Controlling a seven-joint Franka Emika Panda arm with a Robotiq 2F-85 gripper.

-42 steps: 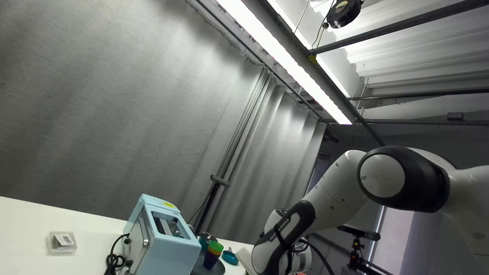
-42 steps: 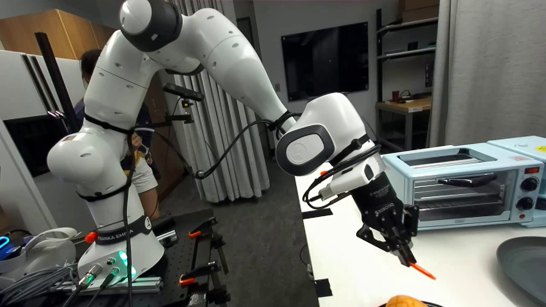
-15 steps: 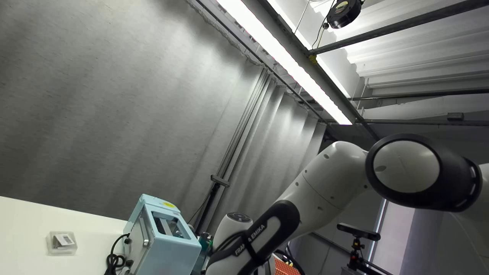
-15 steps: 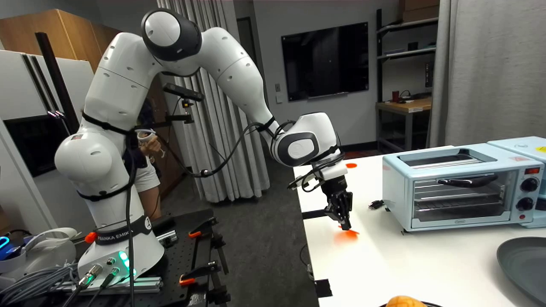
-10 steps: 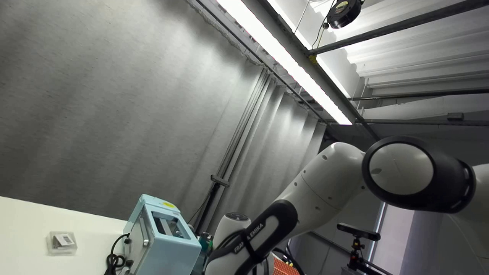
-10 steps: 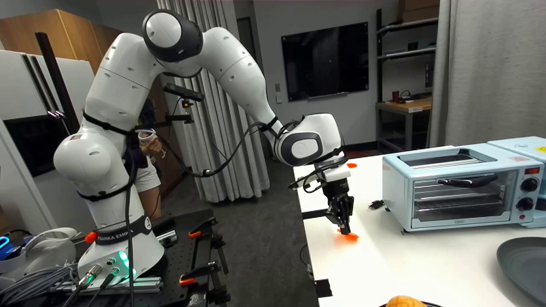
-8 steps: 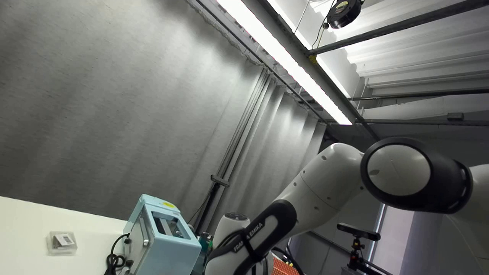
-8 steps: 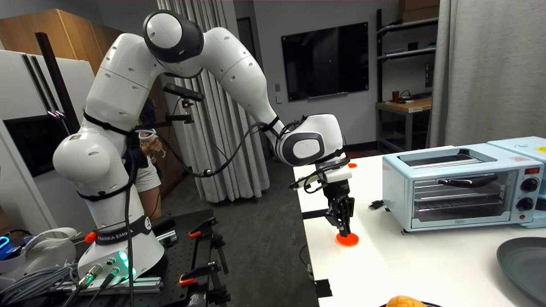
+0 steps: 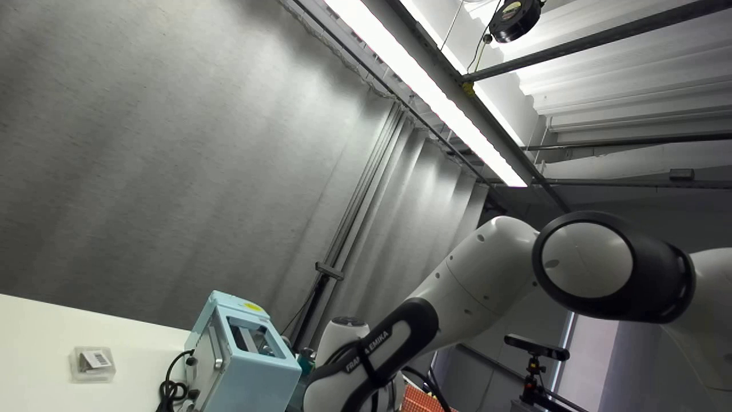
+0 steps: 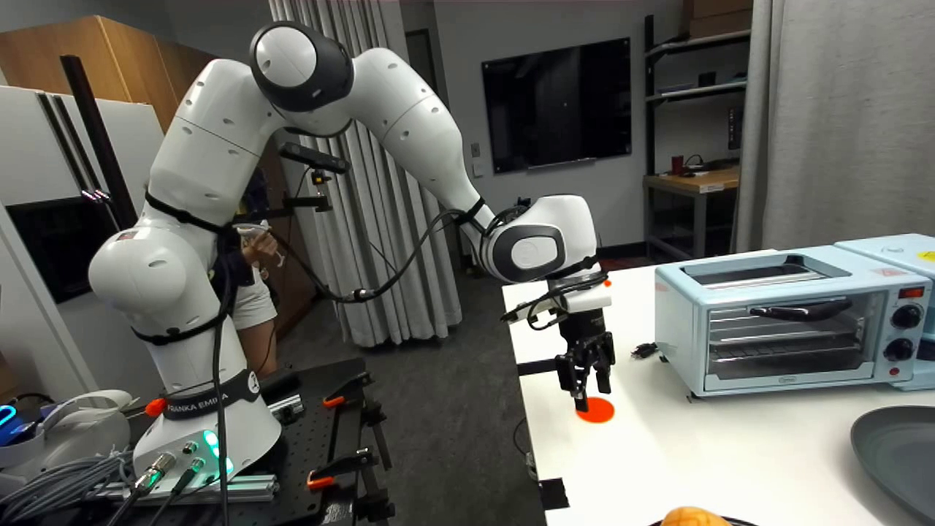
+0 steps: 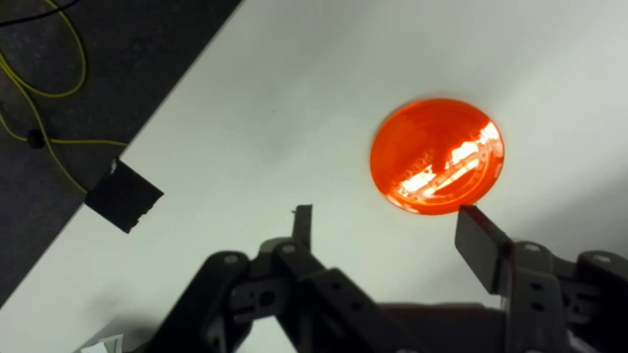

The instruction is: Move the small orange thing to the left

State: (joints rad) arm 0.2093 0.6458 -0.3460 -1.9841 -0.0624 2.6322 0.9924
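Note:
The small orange thing is a shiny round disc, lying flat on the white table in an exterior view [image 10: 599, 413] and in the wrist view, where the orange disc [image 11: 431, 147] sits just beyond the fingertips. My gripper [image 11: 385, 215] stands open with only bare table between its fingers. Its right-hand fingertip [image 11: 478, 230] overlaps the disc's near edge in the picture; I cannot tell whether they touch. Seen from outside, the gripper [image 10: 592, 398] is low over the disc's far side, pointing down. The remaining exterior view shows neither disc nor fingertips.
A light blue toaster oven [image 10: 789, 314] stands to the right on the white table [image 10: 679, 453], with a dark grey plate [image 10: 898, 453] nearer. A tan round object [image 10: 694, 517] shows at the bottom edge. Black tape [image 11: 125, 196] marks the table's edge. Another orange spot [image 10: 607, 283] lies farther back.
Earlier the gripper held the disc tilted in the air, nearer the oven's front. It moved left and down in that view; the disc dropped flat onto the table and the jaws spread apart.

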